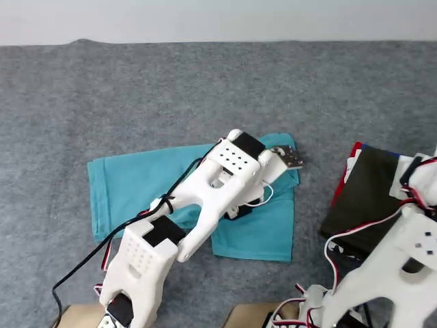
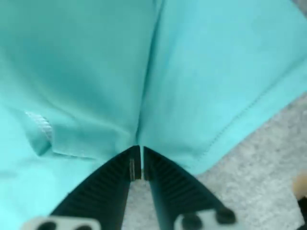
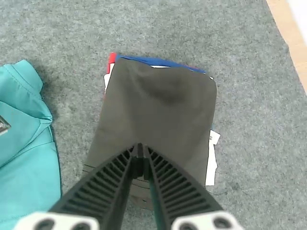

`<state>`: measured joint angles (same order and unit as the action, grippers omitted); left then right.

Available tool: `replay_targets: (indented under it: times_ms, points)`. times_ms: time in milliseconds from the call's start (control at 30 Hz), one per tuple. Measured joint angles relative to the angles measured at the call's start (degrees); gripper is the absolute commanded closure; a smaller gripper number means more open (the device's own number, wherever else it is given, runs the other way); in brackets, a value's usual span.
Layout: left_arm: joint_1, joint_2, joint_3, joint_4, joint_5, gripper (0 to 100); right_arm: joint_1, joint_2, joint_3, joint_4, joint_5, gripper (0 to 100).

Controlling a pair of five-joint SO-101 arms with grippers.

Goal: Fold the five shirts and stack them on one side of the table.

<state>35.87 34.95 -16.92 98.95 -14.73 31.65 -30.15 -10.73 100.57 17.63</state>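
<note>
4 shirts seemingly folded in stack [image 1: 365, 195]; 5th, teal shirt [image 1: 130, 184], half-folded, unstacked, left gripper [image 2: 137, 165] pinching its fabric; right gripper [image 3: 139, 153] closed, empty.

Teal shirt [image 1: 130, 184] matt cloth, table [image 1: 205, 89] rough felt

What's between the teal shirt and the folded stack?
Nothing but bare grey mat lies between the teal shirt and the stack. Both the high view and the right wrist view show this.
</note>
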Motion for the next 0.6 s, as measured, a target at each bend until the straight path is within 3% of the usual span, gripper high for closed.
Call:
replay_targets:
  times_ms: [233,400,600]
  points:
    - [1.6,0.0,1.1,0.0,-0.5,86,0.0,0.0,0.0,0.0,0.0,99.0]
    - [7.1,0.0,3.2,0.0,-2.7,85,0.0,0.0,0.0,0.0,0.6,99.0]
    - [12.7,-0.1,3.2,0.0,-2.9,85,4.9,0.0,0.0,0.0,4.7,99.0]
